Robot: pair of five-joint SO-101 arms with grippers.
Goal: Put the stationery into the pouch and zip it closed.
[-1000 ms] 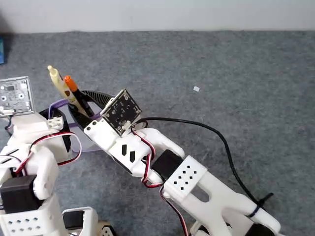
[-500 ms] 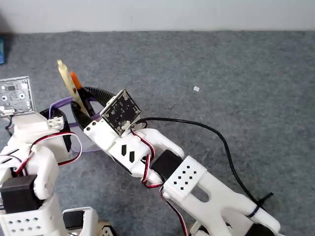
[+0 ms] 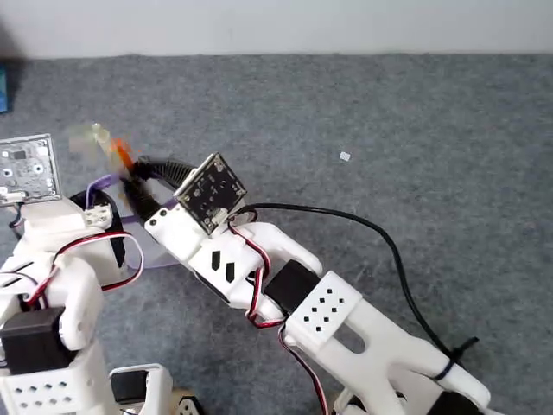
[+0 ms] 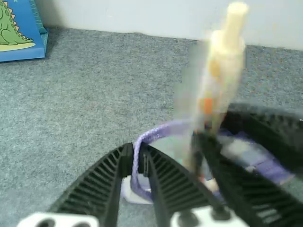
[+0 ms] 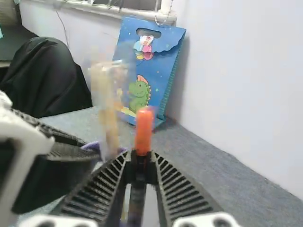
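The right gripper [image 5: 139,160] pinches the orange-topped pen [image 5: 144,124] — the left gripper [image 4: 137,152] squeezes the purple pouch [image 4: 160,132] by its rim. A pale pen [image 4: 222,71] looks blurry.

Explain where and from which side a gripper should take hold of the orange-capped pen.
Grip the dark barrel just under the cap of the orange-capped pen, fingers on its two sides, coming from the arms' side. It points up and away with the cap end free. The right gripper holds it so, while the left gripper pinches the rim of the pouch.
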